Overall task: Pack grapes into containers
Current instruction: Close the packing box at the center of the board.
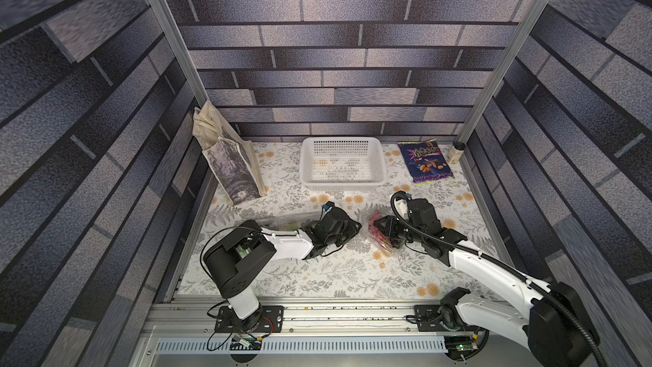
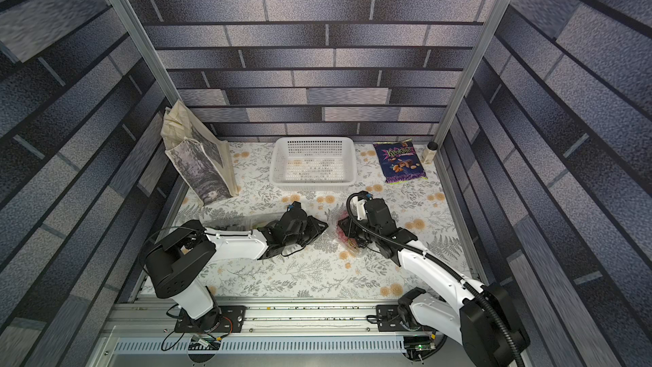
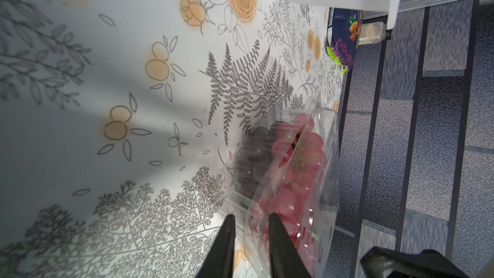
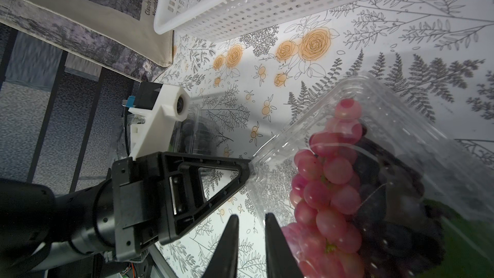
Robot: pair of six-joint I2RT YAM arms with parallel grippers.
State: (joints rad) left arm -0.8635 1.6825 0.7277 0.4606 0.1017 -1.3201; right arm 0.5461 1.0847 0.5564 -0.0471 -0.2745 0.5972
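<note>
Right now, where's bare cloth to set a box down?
Widest: near strip of cloth along the rail. Smaller: right side, between snack packet and right arm. Narrow lane before the basket. Crowded: centre, left tool and right tool at the grape box; more boxes under the left arm.

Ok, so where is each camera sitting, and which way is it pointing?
Top views: high over the near edge, looking down at the table; both arms, left claw and right claw, show.
Left wrist: on the left arm, looking along its tips at the clear container of red grapes.
Right wrist: on the right arm, facing that container; its own tips and the left claw show.
Shared: both wrist views catch the container and the white basket.
</note>
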